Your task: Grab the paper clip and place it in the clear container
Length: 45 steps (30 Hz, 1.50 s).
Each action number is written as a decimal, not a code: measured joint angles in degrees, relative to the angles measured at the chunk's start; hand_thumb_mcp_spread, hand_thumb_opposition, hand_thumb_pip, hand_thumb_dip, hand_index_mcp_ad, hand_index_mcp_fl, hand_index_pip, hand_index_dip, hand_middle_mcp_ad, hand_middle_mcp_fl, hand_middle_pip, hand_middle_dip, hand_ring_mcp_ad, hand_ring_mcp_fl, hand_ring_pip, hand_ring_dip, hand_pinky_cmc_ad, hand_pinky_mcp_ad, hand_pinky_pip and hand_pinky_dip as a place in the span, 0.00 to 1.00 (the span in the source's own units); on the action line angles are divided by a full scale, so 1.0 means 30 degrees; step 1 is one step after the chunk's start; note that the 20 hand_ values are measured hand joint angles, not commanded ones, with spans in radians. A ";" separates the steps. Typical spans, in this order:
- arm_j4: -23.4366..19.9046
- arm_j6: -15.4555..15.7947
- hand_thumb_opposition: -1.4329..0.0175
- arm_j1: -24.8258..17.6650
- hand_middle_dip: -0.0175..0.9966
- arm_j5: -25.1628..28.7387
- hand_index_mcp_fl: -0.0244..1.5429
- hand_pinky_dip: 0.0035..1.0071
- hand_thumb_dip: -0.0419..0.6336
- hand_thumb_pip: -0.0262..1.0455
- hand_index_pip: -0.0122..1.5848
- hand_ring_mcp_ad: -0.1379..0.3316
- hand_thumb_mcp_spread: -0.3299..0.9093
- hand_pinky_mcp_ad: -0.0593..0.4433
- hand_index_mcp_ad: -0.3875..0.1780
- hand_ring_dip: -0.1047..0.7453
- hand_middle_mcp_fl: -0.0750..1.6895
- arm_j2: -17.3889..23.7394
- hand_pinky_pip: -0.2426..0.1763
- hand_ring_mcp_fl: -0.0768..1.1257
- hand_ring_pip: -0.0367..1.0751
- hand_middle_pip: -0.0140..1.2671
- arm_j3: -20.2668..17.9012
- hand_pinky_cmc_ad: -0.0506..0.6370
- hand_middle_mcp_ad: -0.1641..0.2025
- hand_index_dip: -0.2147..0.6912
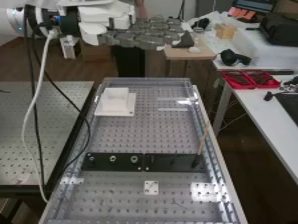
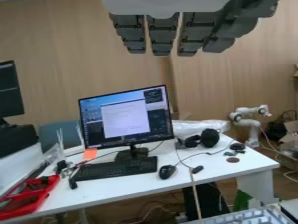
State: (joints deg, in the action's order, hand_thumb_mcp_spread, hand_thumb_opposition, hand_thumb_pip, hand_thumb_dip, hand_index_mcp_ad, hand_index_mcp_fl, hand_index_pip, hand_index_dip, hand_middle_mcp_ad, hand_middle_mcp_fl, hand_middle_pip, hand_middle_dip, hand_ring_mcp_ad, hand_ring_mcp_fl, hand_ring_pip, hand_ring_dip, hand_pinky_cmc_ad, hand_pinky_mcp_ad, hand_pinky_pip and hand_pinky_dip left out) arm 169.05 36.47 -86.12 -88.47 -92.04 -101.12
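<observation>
High beyond the black strip (image 1: 145, 162), the empty hand (image 1: 149, 38) is held straight-fingered; pickup seems pending, and lowering toward the surface (image 1: 126, 134) is needed.

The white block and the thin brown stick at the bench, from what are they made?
The white block looks like matt plastic, from its even, dull surface. The thin brown stick is probably unvarnished wood, given its light tone without shine, though plastic is possible.
</observation>
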 joint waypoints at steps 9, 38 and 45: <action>-0.2278 -0.0363 0.77 0.0744 0.05 0.0441 0.03 0.12 0.14 0.35 0.02 0.43 0.43 0.27 0.70 0.14 0.04 -0.0455 0.51 0.06 0.05 0.04 -0.1209 0.16 0.63 0.25; -0.4990 -0.2400 0.41 0.3168 0.14 0.0431 0.19 0.32 0.41 0.63 0.60 0.57 0.54 0.57 0.59 0.16 0.04 -0.5076 0.36 0.06 0.11 0.09 -0.1600 0.46 0.63 0.25; -0.5231 -0.2232 0.39 0.4013 0.14 -0.0432 0.19 0.32 0.44 0.65 0.76 0.57 0.54 0.57 0.56 0.16 0.04 -0.6974 0.37 0.06 0.12 0.09 -0.0452 0.46 0.64 0.25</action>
State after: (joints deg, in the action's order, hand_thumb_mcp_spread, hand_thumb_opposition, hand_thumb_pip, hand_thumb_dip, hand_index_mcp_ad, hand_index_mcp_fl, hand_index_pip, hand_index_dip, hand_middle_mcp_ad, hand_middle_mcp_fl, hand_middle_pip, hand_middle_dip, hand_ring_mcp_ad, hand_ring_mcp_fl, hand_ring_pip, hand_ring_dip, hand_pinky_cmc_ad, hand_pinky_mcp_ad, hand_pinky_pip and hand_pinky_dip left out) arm 153.36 29.78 -74.08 -89.77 -112.96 -102.47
